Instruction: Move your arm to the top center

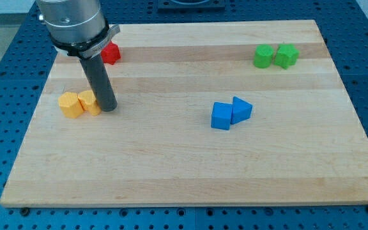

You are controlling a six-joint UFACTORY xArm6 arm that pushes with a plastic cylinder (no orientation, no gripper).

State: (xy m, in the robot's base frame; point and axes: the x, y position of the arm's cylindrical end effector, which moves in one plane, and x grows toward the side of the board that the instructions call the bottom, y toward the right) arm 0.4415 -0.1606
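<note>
TIP AT LEFT, TOP CENTRE NOT YET REACHED

Tool state: the rod has no jaws, so it neither opens nor closes and grips nothing. My tip (108, 107) rests on the board (171, 179) at the view's left, touching or just beside the right-hand yellow block (89, 101); contact cannot be confirmed. A second yellow block (71, 105) sits against that one on its left.

Step in hand: judged from position, the move to the target has not begun or is at its start. The target, the middle of the board's top edge, lies up and to the view's right of the tip, well apart from it.

Next move: a diagonal slide up and right, away from the yellow pair.

Surroundings: the red block (111, 53) stands near the top left, partly hidden behind the rod housing, left of the likely path. The green blocks (275, 56) lie at top right, beyond the target. The blue cube (222, 116) and blue wedge (241, 109) sit below centre, off the path. Nothing appears to obstruct the route
</note>
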